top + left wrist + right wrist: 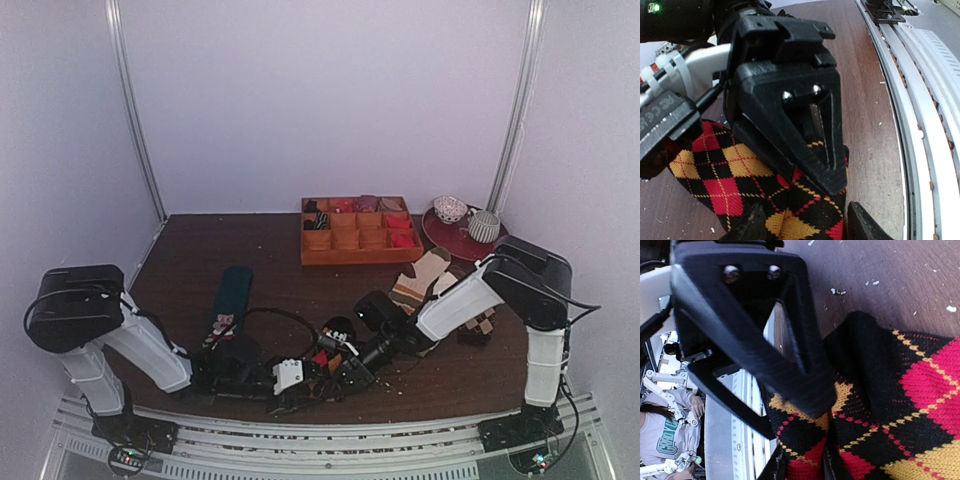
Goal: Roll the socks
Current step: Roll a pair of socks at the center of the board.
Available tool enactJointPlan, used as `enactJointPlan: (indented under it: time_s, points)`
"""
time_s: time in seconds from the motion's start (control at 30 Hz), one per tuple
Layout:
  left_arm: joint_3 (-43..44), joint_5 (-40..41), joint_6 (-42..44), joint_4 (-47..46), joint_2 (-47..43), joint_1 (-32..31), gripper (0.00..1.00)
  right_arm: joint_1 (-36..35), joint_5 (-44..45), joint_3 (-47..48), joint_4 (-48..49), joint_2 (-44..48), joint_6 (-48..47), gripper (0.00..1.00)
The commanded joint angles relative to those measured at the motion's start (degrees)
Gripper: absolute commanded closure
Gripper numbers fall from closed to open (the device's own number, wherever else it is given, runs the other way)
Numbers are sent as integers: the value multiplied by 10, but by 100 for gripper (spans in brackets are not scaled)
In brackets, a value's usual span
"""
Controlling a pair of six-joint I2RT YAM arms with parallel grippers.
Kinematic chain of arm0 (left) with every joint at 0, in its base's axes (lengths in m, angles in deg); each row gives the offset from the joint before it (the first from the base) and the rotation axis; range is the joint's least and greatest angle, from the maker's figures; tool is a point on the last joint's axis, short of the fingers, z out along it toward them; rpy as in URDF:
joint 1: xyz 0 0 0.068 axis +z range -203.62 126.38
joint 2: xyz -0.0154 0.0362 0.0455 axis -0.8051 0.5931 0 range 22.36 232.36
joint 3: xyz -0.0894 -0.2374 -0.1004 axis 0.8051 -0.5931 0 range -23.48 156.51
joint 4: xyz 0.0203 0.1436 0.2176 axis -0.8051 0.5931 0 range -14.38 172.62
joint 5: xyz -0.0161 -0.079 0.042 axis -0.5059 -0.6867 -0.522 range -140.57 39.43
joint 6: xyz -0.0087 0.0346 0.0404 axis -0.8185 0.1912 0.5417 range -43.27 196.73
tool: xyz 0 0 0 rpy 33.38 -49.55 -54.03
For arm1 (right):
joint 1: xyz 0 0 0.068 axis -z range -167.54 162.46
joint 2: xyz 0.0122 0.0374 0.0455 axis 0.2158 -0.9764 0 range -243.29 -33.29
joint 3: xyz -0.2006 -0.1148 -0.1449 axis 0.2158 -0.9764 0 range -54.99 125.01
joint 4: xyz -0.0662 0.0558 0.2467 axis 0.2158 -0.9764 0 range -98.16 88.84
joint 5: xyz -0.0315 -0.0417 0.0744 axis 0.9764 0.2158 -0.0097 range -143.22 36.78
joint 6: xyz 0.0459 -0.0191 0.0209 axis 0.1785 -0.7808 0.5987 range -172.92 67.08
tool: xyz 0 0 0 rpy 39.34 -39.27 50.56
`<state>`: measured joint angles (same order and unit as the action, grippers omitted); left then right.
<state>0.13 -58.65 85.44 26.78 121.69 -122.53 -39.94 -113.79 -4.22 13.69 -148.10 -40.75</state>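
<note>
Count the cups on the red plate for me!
2. A patterned cup sits far left on the red plate; a ribbed cup stands right of it. None seems hidden.

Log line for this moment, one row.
socks: bunched at near edge of table | left gripper: straddles socks, grip unclear | right gripper: shut on socks

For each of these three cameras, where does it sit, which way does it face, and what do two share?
Top external: above and behind, facing down over the table; both arms show.
Left wrist: on the left arm, low over the argyle socks; own jaws at bottom.
Right wrist: likewise on the right arm; own jaws at bottom.
Shared: both wrist views show the socks and metal rail.
</note>
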Motion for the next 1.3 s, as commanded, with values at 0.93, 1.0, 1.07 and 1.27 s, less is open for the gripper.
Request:
enactJointPlan:
  time_s: [0.93, 1.0, 1.07, 1.27]
  points:
    - [28, -104, -272, 195, 105, 67, 100, -55, 406, -294, 230, 402, -240, 39]
    - [20, -112, -285, 196, 117, 70, 100, -81, 453, -306, 241, 401, -288, 38]
    - [13, -125, -293, 193, 125, 72, 100, -105, 479, -295, 233, 377, -324, 37]
    - [13, -136, -295, 211, 126, 77, 100, -159, 554, -234, 209, 267, -396, 33]
